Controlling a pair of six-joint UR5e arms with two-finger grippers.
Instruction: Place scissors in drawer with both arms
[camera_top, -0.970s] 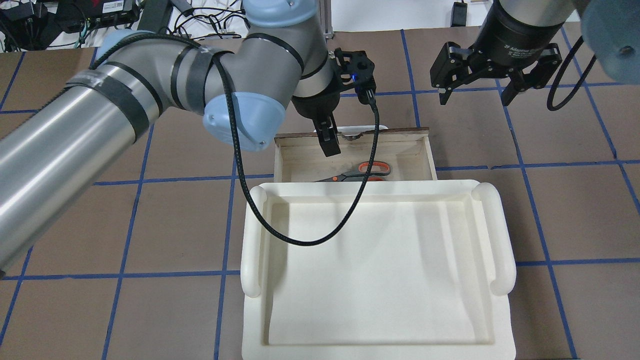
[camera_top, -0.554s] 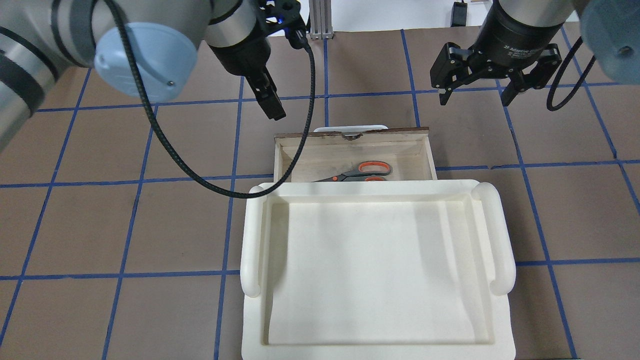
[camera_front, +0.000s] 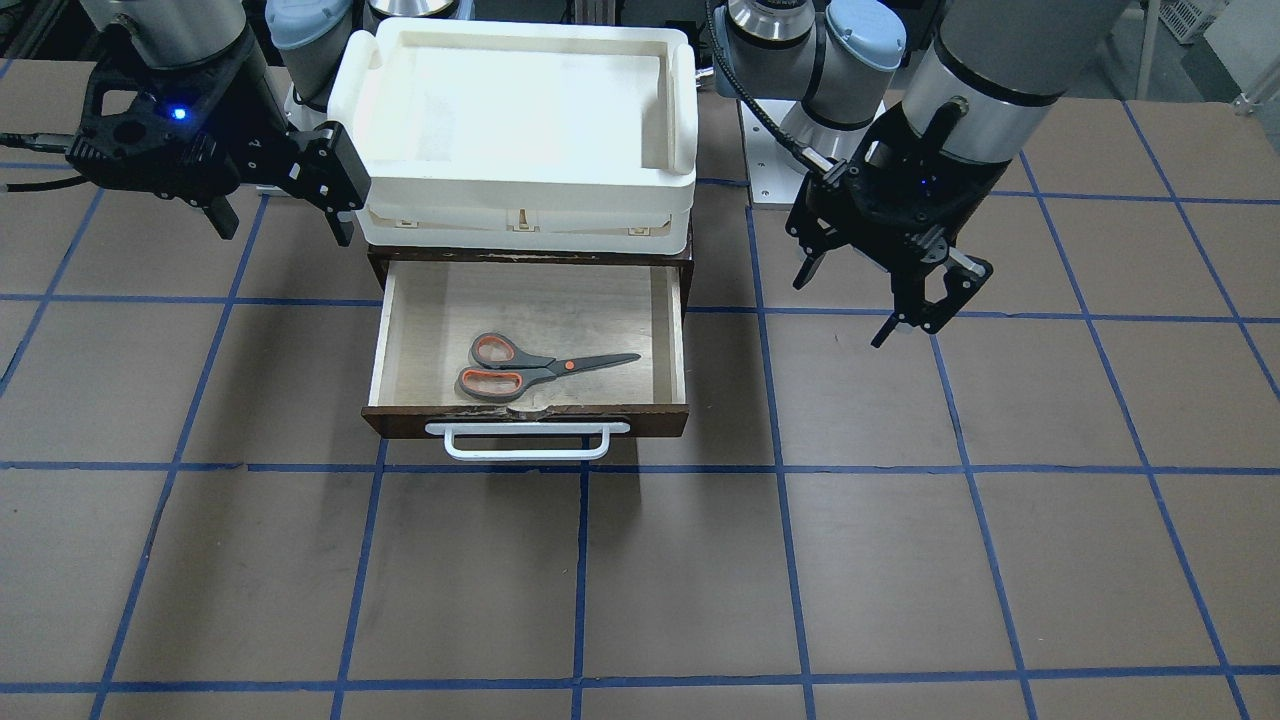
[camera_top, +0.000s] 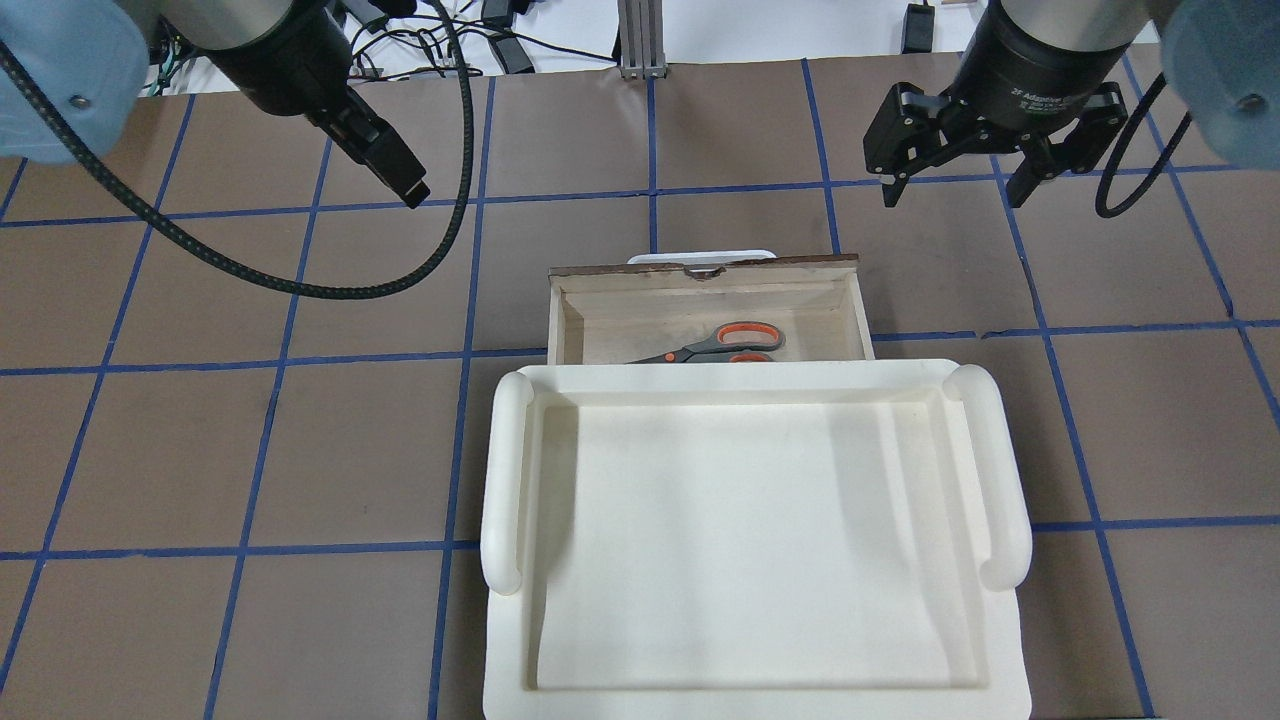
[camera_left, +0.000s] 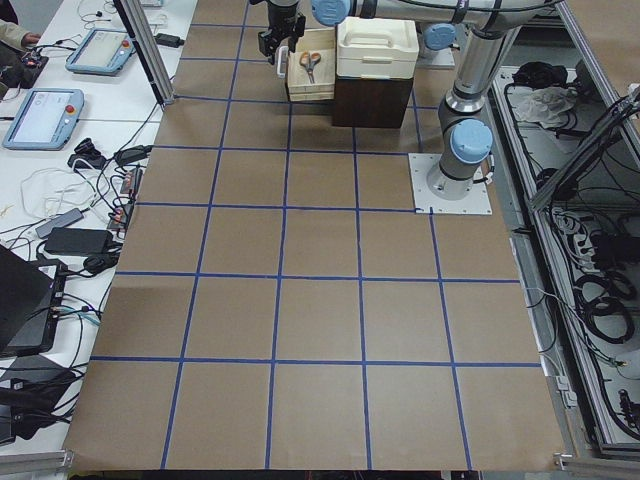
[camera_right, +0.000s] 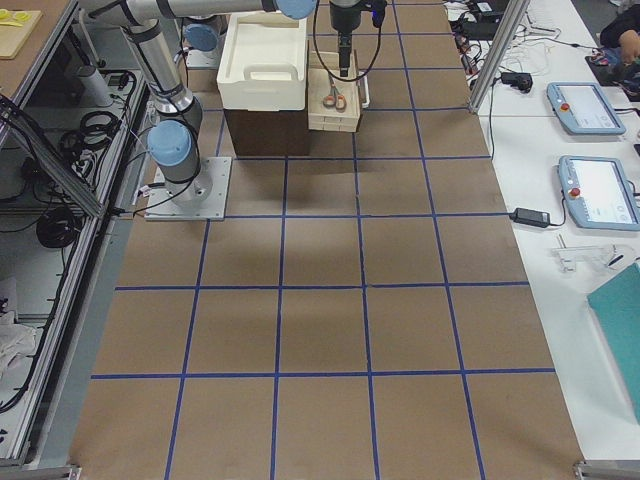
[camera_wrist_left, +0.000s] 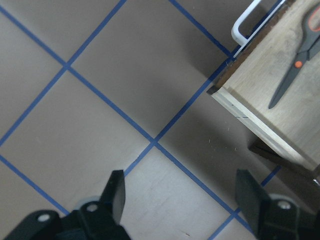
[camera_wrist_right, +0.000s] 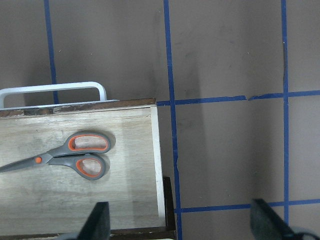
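Jaws stand spread and empty on the left gripper (camera_top: 405, 188), upper left overhead, and right gripper (camera_top: 950, 198), upper right; scissors (camera_top: 735, 342) lie inside the open drawer (camera_top: 565, 325), centre frame.

The left gripper (camera_front: 845, 308) hangs pointing down at a tilt, jaws spread wide, empty. The right gripper (camera_top: 950, 198) hangs well apart from it, jaws likewise wide, empty.

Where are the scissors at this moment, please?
In the front-facing view, the scissors lie flat inside the open drawer, close to its front panel near the white bar handle, loops toward the view's left.
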